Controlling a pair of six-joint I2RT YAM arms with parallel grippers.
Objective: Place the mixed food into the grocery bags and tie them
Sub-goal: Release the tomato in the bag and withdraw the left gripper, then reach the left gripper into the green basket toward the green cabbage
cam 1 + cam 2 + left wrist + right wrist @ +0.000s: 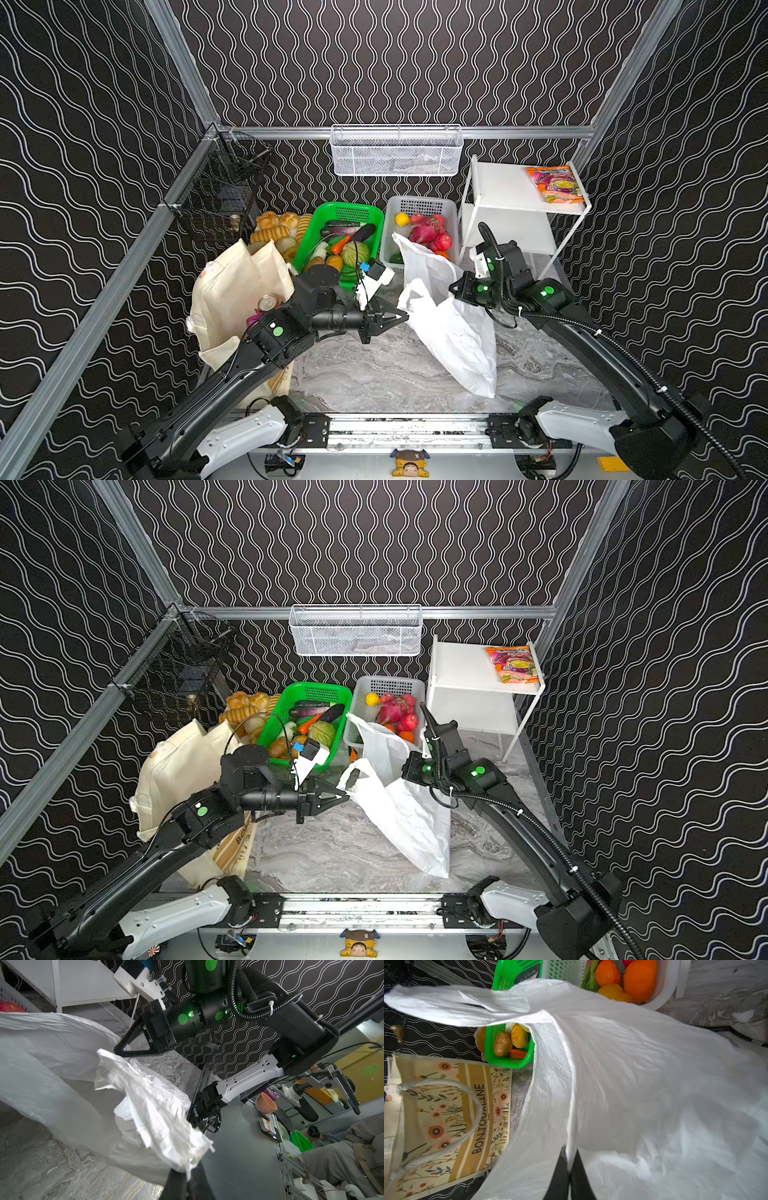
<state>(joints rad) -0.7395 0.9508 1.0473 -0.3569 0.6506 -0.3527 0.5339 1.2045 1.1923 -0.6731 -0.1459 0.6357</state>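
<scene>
We logged the carrier bag as thin white plastic film, crinkled all over, half see-through, with a faint sheen along its folds. The tote read as cream woven cloth, matt. Its printed panel looked equally dull, and its handle was coarse white webbing. The can showed a bright bare-metal top. The green basket was glossy perforated plastic, the white basket a duller plastic lattice. The hanging basket was white-coated wire mesh. We took the frame rails for brushed aluminium. The tabletop had a smooth grey marbled finish, slightly glossy.
</scene>
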